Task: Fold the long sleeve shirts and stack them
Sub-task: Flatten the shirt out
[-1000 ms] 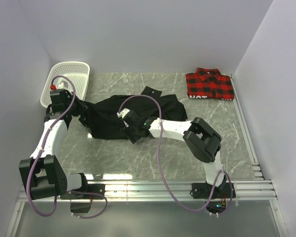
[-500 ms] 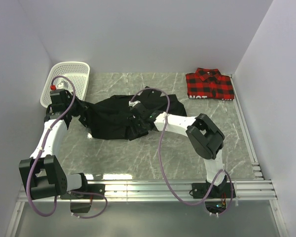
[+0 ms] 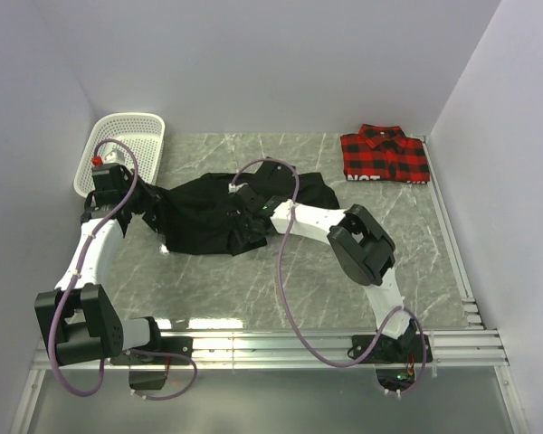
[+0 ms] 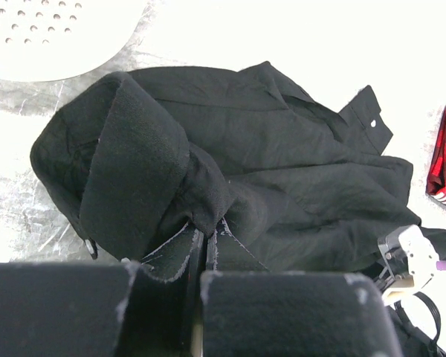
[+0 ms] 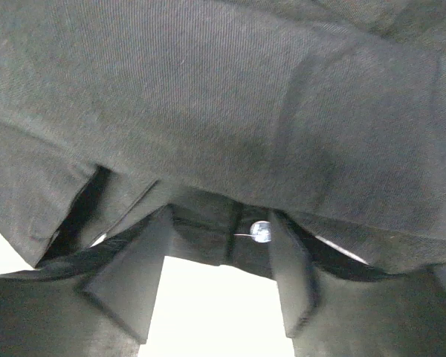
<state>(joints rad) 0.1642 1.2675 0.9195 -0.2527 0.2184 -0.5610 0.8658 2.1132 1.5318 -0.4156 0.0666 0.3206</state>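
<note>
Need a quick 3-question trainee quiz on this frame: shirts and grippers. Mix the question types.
1. True or false: the left gripper is shut on an edge of the black shirt.
2. Where is the plaid shirt?
A. inside the white basket
B. folded, at the far right corner of the table
C. under the black shirt
3. Fill in: the right gripper is over the black shirt with its jaws ____.

Key: 1 true; 2 B; 3 open.
</note>
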